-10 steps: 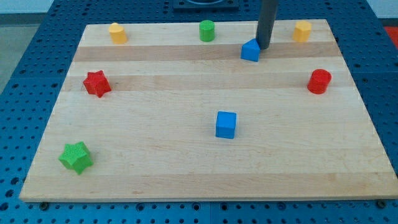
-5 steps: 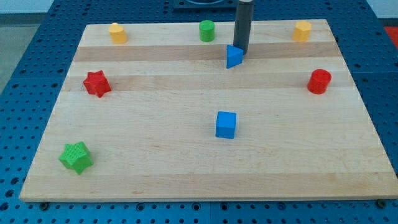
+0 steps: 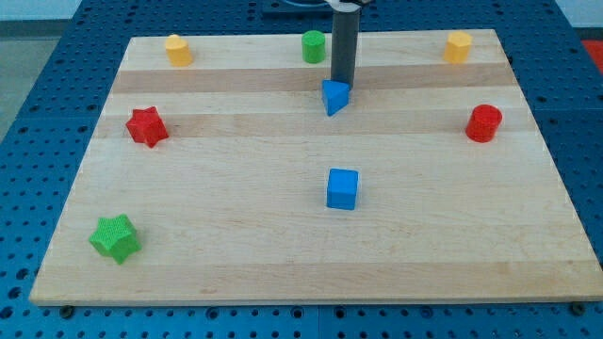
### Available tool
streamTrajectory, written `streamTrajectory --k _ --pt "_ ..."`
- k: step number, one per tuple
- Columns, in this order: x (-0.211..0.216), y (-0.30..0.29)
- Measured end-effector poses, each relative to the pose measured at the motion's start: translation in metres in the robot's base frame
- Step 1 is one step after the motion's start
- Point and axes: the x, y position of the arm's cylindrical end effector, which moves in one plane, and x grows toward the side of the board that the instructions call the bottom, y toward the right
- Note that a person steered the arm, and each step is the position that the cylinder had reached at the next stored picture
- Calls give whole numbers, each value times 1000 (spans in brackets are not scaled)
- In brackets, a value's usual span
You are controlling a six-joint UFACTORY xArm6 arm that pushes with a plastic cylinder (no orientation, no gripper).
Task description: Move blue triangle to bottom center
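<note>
My rod is cut off at the view's top. My tip [image 3: 343,86] touches the blue triangle [image 3: 334,97] from above-right; it has nothing that opens or closes. The triangle sits at upper center of the wooden board [image 3: 236,235], above the blue cube [image 3: 342,188]. All blocks look like matte plastic on smooth, pale grain.

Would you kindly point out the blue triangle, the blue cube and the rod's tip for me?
blue triangle [image 3: 334,97], camera view, its front face.
blue cube [image 3: 342,189], camera view, middle of its front face.
my tip [image 3: 342,85], camera view, the rod's very end, just above the triangle.
</note>
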Motion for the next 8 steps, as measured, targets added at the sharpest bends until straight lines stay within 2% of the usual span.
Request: streamTrajectory --k 3,8 --pt "8 -14" --pt "80 -14"
